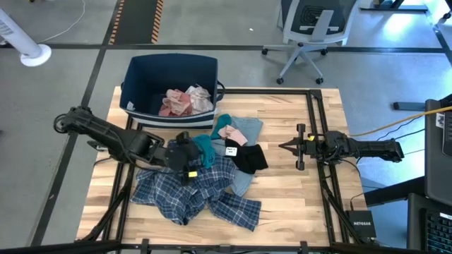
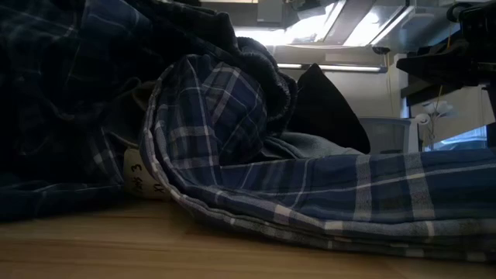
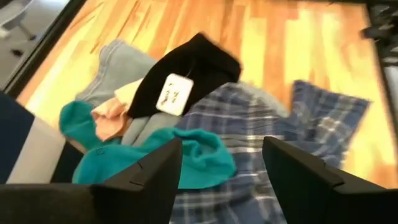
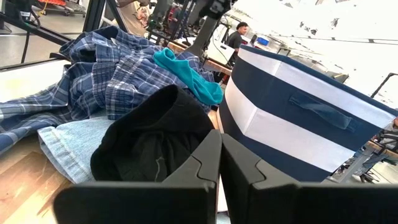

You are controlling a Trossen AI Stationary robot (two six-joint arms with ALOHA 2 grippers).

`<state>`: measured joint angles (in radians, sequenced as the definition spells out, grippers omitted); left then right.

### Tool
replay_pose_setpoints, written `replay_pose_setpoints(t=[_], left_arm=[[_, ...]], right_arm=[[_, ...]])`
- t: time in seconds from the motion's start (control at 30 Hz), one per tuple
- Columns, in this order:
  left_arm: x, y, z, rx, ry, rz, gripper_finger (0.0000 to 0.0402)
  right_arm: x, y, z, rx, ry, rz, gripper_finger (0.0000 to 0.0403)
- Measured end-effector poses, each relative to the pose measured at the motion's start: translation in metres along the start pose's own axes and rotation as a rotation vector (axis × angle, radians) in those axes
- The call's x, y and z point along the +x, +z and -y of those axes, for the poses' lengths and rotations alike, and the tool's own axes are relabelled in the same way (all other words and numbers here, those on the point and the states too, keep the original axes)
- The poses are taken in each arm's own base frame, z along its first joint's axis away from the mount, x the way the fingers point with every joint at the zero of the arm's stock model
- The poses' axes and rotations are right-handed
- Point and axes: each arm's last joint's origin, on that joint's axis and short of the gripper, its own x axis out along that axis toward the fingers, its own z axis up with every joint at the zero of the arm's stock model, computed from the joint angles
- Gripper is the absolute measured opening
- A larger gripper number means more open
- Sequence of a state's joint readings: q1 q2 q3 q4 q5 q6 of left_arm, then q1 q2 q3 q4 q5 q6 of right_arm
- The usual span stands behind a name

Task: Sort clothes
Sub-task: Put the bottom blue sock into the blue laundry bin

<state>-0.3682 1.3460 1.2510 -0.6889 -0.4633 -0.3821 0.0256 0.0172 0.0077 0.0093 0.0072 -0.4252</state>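
The clothes lie heaped at the table's middle. A blue-white plaid shirt (image 1: pixel 198 196) is spread at the near side, with a teal piece (image 1: pixel 207 147), a small black item (image 1: pixel 248 158) bearing a white tag, a pink piece (image 1: pixel 229 132) and a light grey-blue garment (image 1: pixel 245 127) beyond it. My left gripper (image 1: pixel 188 159) hangs open well above the teal piece (image 3: pixel 186 155) and the plaid shirt (image 3: pixel 267 130), with nothing between its fingers. My right gripper (image 1: pixel 286 147) waits shut at the right, pointing level at the black item (image 4: pixel 155 137).
A dark blue bin (image 1: pixel 169 85) with a white band stands at the table's far left, with pink and white pieces (image 1: pixel 185 101) inside. Black frame rails (image 1: pixel 314 127) run across the right part of the table. Bare wood lies at the near right.
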Motion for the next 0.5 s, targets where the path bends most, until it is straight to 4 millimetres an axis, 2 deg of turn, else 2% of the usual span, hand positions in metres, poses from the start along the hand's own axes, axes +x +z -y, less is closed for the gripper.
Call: replay_pose_setpoints(t=[0.23, 0.5], left_arm=[[0.033, -0.003, -0.002, 0.041, 0.063, -0.076, 0.0219], [0.058, -0.006, -0.005, 0.065, 0.048, -0.146, 0.0219]], right_arm=[[0.0, 0.0, 0.0, 0.0, 0.0, 0.0, 0.0017], [0.0, 0.0, 0.0, 0.0, 0.0, 0.0, 0.0017]])
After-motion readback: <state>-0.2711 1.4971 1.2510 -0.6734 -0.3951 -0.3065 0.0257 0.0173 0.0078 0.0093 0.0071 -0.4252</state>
